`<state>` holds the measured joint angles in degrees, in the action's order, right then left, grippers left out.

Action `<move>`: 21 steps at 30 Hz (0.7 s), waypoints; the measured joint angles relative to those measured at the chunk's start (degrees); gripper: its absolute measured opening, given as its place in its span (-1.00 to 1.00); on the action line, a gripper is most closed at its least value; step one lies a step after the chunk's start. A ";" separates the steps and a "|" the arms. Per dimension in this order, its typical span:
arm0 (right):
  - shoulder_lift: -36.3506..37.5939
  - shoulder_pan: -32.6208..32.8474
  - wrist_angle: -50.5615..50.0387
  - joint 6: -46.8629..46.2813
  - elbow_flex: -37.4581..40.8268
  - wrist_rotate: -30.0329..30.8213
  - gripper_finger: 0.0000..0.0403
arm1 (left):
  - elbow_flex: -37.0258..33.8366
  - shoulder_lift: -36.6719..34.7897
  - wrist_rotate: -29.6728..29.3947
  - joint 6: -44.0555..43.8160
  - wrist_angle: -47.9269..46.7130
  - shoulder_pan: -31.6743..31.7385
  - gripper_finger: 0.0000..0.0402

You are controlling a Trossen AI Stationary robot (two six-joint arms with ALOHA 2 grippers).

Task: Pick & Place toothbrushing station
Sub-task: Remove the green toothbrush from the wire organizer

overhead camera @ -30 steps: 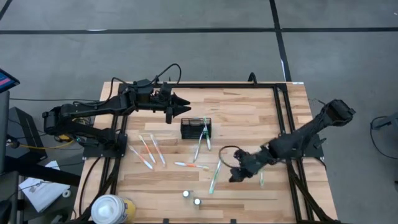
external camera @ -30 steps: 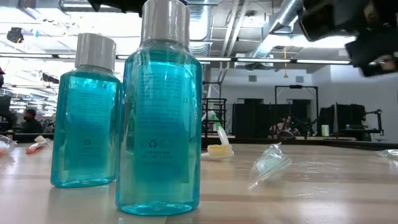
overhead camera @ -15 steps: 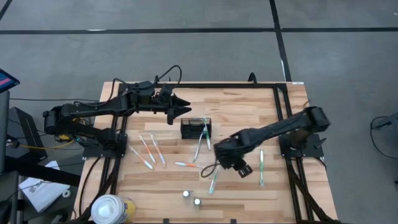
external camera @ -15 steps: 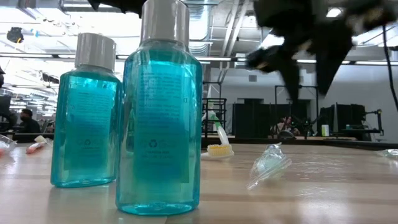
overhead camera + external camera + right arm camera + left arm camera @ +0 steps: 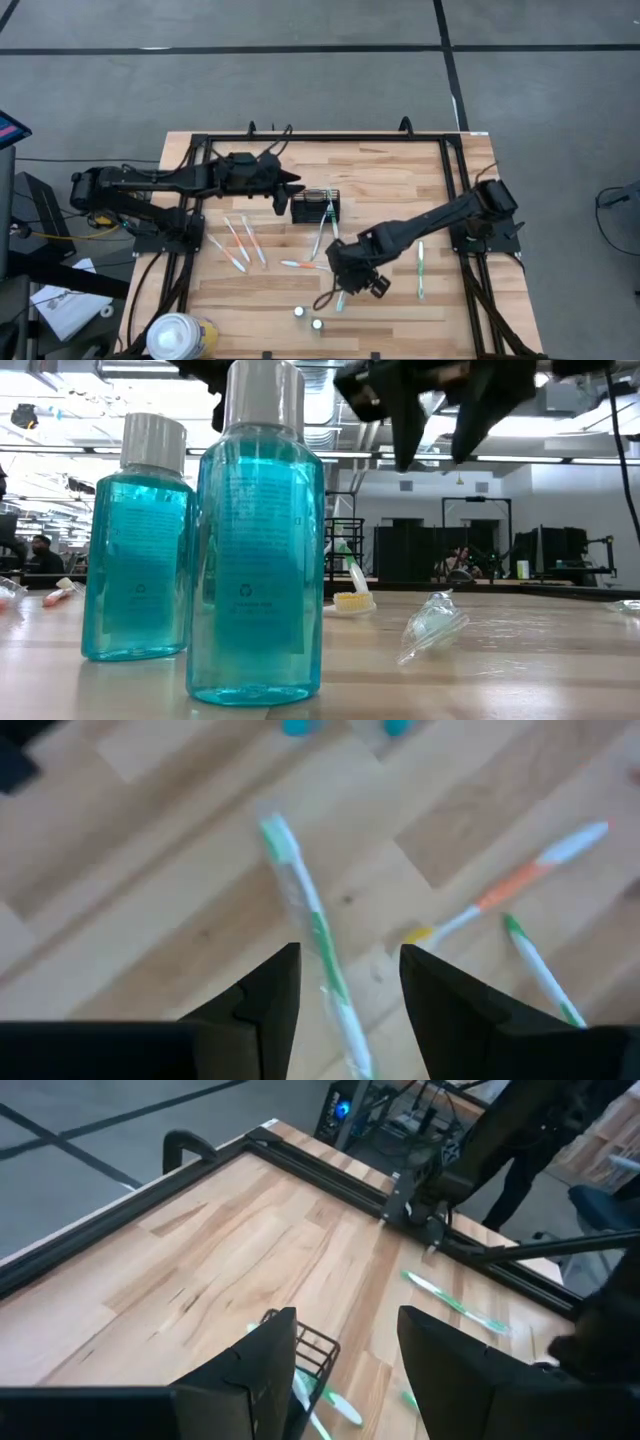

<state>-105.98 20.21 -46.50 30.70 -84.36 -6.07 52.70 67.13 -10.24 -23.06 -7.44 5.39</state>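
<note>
Right gripper (image 5: 342, 988) swings in from surface edge, now open over green-and-white slim plastic toothbrush (image 5: 312, 925); moves to the holder next. Left gripper (image 5: 345, 1355) open beside black wire-mesh holder (image 5: 305, 1352).

Even, bright overhead light, soft shadows (right wrist view motion-blurred), glare on ceiling lamps (image 5: 60, 410).

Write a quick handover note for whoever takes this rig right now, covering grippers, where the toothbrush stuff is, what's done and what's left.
Left gripper: open, empty, beside the black mesh holder at mid table.
Right gripper: open, empty, above a green toothbrush lying flat in front of the holder.
Done: at least one green toothbrush appears to lean in the holder.
Left: three orange-pink toothbrushes lie to the holder's left, one orange toothbrush in front, another green one to the right. Two blue bottles stand at the front edge.
Next, probably: right gripper swings over to the holder.
</note>
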 joint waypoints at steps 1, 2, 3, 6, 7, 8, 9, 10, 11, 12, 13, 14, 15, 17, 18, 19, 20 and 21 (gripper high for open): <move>-0.17 0.51 0.21 -0.96 -0.48 0.00 -0.20 | 0.01 0.00 -0.60 -0.11 -0.13 -0.49 -0.14; -0.51 0.87 1.60 -2.50 -0.73 0.04 -0.20 | 0.01 0.00 -0.92 -0.31 -0.40 -0.92 -0.14; -0.84 0.90 3.15 -4.52 -0.79 0.43 -0.20 | 0.01 0.00 -1.18 -1.02 -0.44 -1.39 -0.14; -0.97 -0.52 3.75 -13.34 -0.64 7.26 -0.20 | 0.01 0.00 -2.66 -1.68 -0.28 -2.90 -0.14; -0.87 -1.89 3.81 -17.45 -0.68 9.47 -0.20 | 0.01 0.00 -3.27 -1.59 -0.29 -3.42 -0.14; -0.60 -3.70 3.06 -22.42 -0.68 10.35 -0.20 | 0.01 0.00 -3.54 -1.39 -0.26 -3.75 -0.14; -0.12 -5.95 2.36 -27.68 -0.65 10.40 -0.20 | -0.01 0.00 -3.54 -1.39 -0.23 -3.91 -0.14; 0.48 -8.19 1.98 -32.61 -0.63 9.94 -0.20 | -0.01 0.00 -3.50 -1.39 -0.25 -3.93 -0.14; 1.32 -10.51 1.94 -36.52 -0.63 8.98 -0.20 | 0.01 0.00 -3.52 -1.37 -0.21 -3.93 -0.14; 2.28 -12.60 2.12 -40.00 -0.63 8.43 -0.20 | 0.01 0.00 -3.53 -1.36 -0.13 -3.92 -0.14; 3.33 -14.66 2.55 -42.76 -0.63 8.01 -0.20 | 0.01 0.00 -3.56 -1.35 -0.12 -3.88 -0.14; 4.39 -16.50 3.30 -45.35 -0.65 7.73 -0.20 | 0.01 0.00 -3.56 -1.32 -0.13 -3.87 -0.14; 5.53 -18.12 4.03 -47.48 -0.65 7.14 -0.20 | 0.01 0.00 -3.61 -1.17 -0.11 -3.87 -0.14; 8.02 -21.28 5.80 -50.48 -0.65 5.28 -0.20 | 0.01 0.00 -3.78 -0.90 -0.07 -3.87 -0.14; 9.22 -22.79 7.09 -51.88 -0.68 4.44 -0.19 | 0.01 0.00 -3.78 -0.86 -0.11 -3.87 -0.14; 10.39 -24.28 7.56 -53.08 -0.72 3.77 -0.19 | 0.01 0.00 -3.76 -0.76 -0.12 -3.85 -0.14; 11.24 -25.75 7.36 -53.99 -0.72 2.96 -0.18 | 0.01 0.00 -3.76 -0.07 -0.09 -3.80 -0.14; 11.61 -27.23 7.34 -55.09 -0.77 2.11 -0.18 | 0.01 0.00 -3.75 0.33 -0.08 -3.80 -0.14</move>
<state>-94.37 -7.02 -39.16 -24.38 -85.13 -3.95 52.71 67.13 -13.99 -22.73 -7.52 1.58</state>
